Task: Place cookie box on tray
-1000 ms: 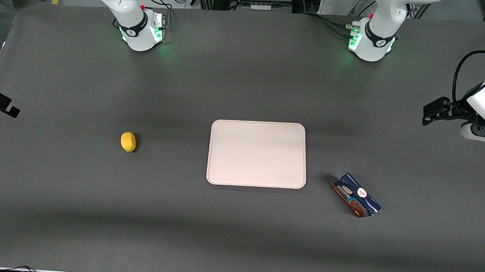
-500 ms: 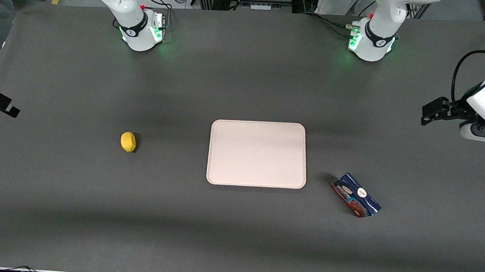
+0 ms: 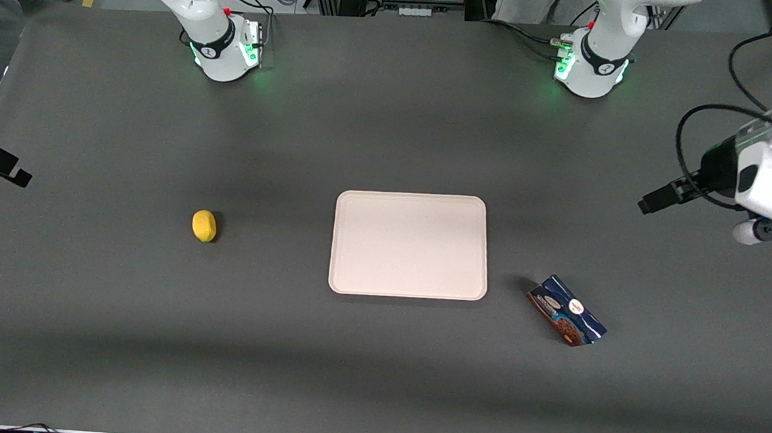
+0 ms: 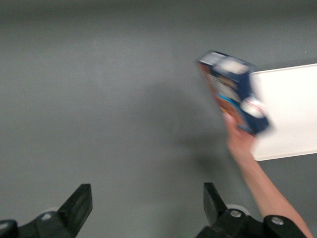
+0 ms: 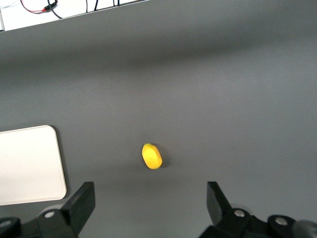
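Note:
The cookie box (image 3: pixel 566 312) is a small dark-blue carton lying flat on the dark table, beside the tray toward the working arm's end and a little nearer the front camera. The tray (image 3: pixel 410 245) is large, pale pinkish-white and bare, at the table's middle. My left gripper (image 3: pixel 755 232) hangs above the table at the working arm's end, well apart from the box and farther from the front camera. In the left wrist view the gripper (image 4: pixel 147 191) is open and empty, with the box (image 4: pixel 233 94) and the tray (image 4: pixel 290 114) ahead of it.
A small yellow lemon-shaped object (image 3: pixel 203 225) lies toward the parked arm's end of the table, level with the tray; it also shows in the right wrist view (image 5: pixel 151 155). Two arm bases (image 3: pixel 590 68) stand along the table edge farthest from the front camera.
My left arm's wrist has swung and shifted slightly toward the table's middle, most of it in the last half second. The box, the tray and the yellow object have not moved.

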Robot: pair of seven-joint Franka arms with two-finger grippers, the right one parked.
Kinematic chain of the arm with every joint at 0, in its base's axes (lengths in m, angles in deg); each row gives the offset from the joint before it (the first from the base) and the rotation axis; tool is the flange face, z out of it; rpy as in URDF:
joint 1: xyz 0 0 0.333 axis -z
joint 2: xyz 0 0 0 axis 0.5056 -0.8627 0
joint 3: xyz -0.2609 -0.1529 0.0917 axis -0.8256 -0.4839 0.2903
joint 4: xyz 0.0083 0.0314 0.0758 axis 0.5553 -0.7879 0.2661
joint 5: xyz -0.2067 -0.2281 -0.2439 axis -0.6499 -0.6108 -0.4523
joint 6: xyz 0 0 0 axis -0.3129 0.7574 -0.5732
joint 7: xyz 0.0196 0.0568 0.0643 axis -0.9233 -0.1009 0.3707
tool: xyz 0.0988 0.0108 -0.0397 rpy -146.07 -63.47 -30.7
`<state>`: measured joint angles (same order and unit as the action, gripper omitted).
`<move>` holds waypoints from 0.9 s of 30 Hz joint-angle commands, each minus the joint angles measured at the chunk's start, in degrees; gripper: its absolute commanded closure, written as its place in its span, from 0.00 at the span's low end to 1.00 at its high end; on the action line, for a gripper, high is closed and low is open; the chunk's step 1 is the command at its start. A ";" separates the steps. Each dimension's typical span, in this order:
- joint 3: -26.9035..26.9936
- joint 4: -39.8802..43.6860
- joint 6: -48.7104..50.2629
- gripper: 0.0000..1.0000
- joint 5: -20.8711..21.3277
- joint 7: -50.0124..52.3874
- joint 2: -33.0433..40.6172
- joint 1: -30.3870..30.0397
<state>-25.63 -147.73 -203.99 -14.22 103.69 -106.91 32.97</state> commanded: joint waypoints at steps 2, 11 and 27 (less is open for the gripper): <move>-0.36 0.00 -0.37 0.94 0.90 1.23 -0.05 0.39; -0.45 3.95 6.38 0.94 0.90 -1.48 2.32 0.39; -0.89 16.85 38.01 0.94 -1.99 -20.11 16.12 0.04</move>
<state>-26.28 -137.34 -177.86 -14.39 88.58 -94.01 32.90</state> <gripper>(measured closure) 0.811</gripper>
